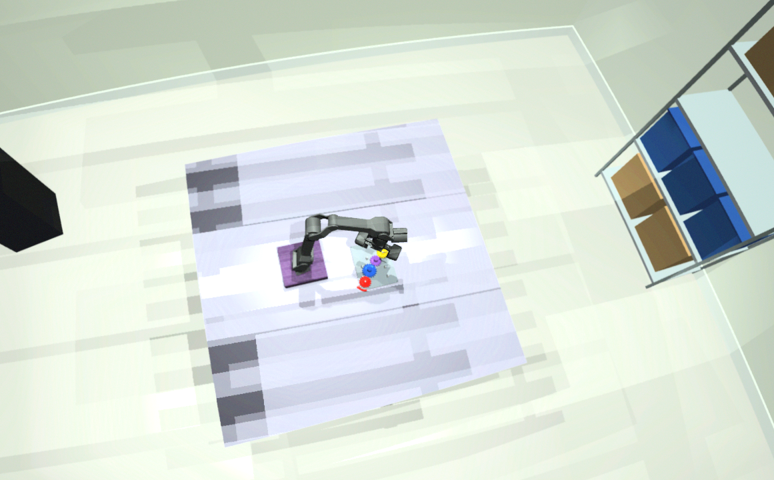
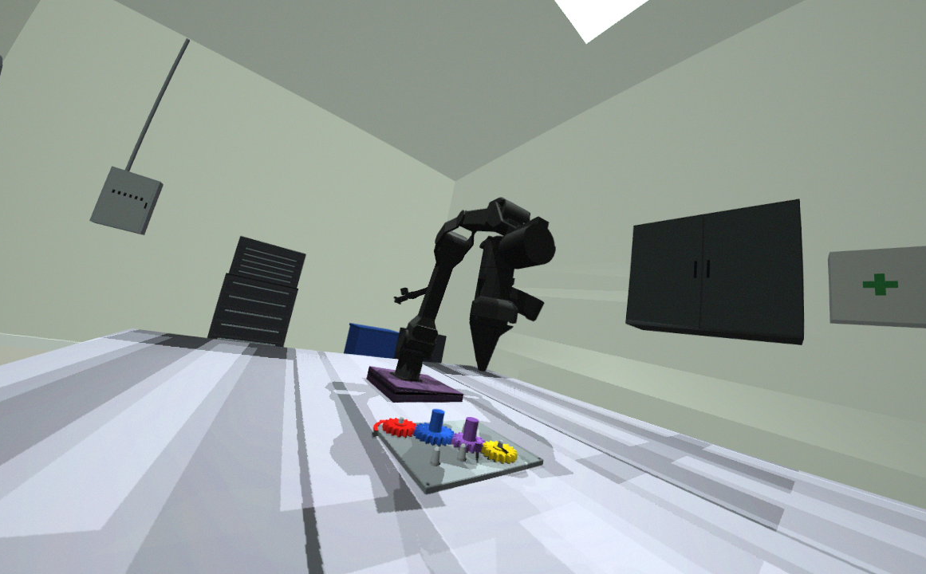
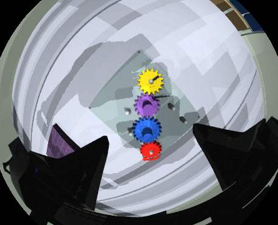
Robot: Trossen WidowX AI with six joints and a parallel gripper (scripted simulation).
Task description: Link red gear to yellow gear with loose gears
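Hovering my fingers [image 2: 482, 368] above the board [image 1: 391, 280] [image 2: 427, 477] [image 3: 107, 107], spread wide, nothing in them. Between and beyond them in wrist view: red gear [image 1: 363, 280] [image 2: 399, 427] [image 3: 150, 149], blue gear [image 1: 369, 271] [image 2: 435, 433] [image 3: 147, 129], purple gear [image 1: 375, 261] [image 2: 467, 442] [image 3: 147, 106], yellow gear [image 1: 381, 253] [image 2: 499, 451] [image 3: 148, 84], lined up on the board. Purple sits next to yellow.

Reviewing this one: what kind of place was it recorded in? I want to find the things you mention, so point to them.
Probably a workshop or lab storeroom: a metal shelf unit [image 1: 674, 260] holds blue bins [image 1: 688, 182] and cardboard boxes [image 1: 664, 239], an electrical panel [image 2: 125, 201] hangs on one wall, and a first-aid box [image 2: 880, 307] hangs near a dark two-door cabinet [image 2: 666, 278].
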